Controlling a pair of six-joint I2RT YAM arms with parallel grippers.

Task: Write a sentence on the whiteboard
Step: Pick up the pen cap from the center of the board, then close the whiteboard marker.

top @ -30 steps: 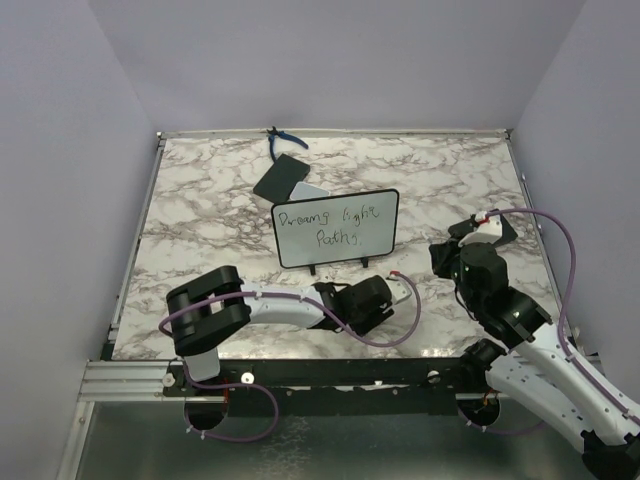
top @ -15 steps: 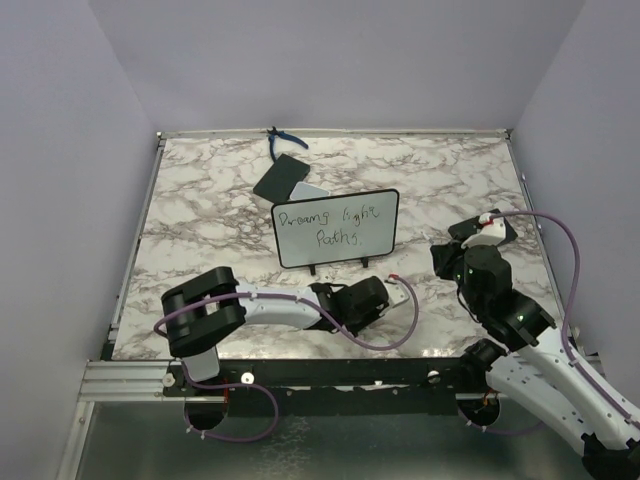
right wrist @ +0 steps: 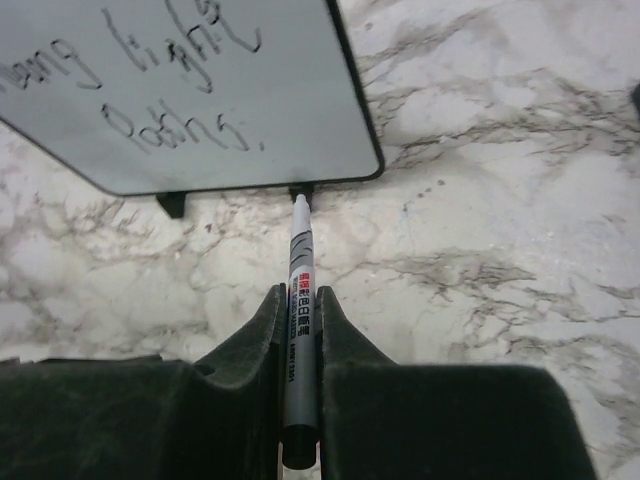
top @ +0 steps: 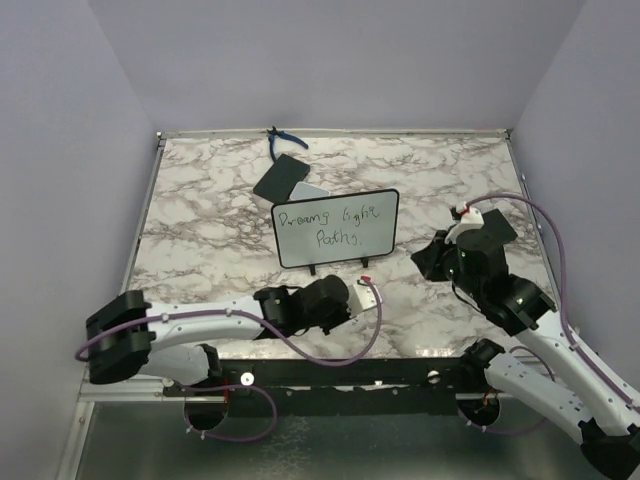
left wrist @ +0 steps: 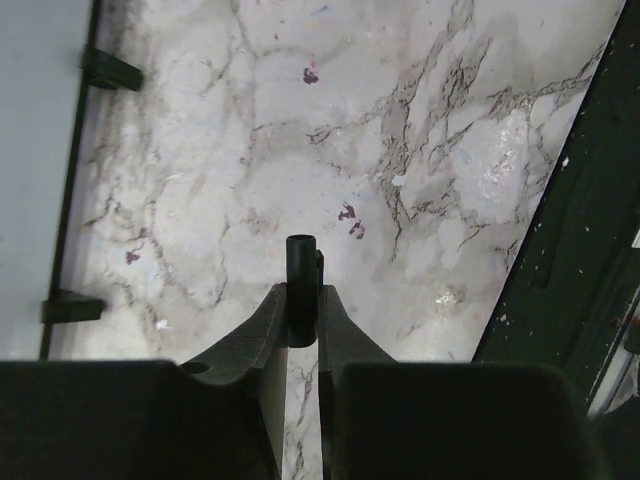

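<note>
The whiteboard (top: pixel 335 228) stands upright on two black feet mid-table, and the sentence (top: pixel 330 226) is on it in two dark handwritten lines. My right gripper (top: pixel 428 262) is to the board's right and shut on a grey marker (right wrist: pixel 300 300). The marker's tip points at the board's lower right corner, by one foot (right wrist: pixel 300 190). The board (right wrist: pixel 190 90) and part of the sentence (right wrist: pixel 175 130) show in the right wrist view. My left gripper (top: pixel 360 287) is in front of the board, shut on a small black marker cap (left wrist: pixel 300 285). The board's edge (left wrist: pixel 40 150) is at the left of the left wrist view.
A black flat rectangle (top: pixel 281 177) and a grey-white pad (top: pixel 312 189) lie behind the board. Blue-handled pliers (top: pixel 284 140) lie at the back edge. Another black rectangle (top: pixel 497 226) lies beside my right wrist. The black front rail (left wrist: pixel 575 200) runs beside my left gripper.
My left arm has drawn back to the left, taking its gripper and cap leftward along the front of the board. My right gripper has moved left, toward the board's lower right corner.
</note>
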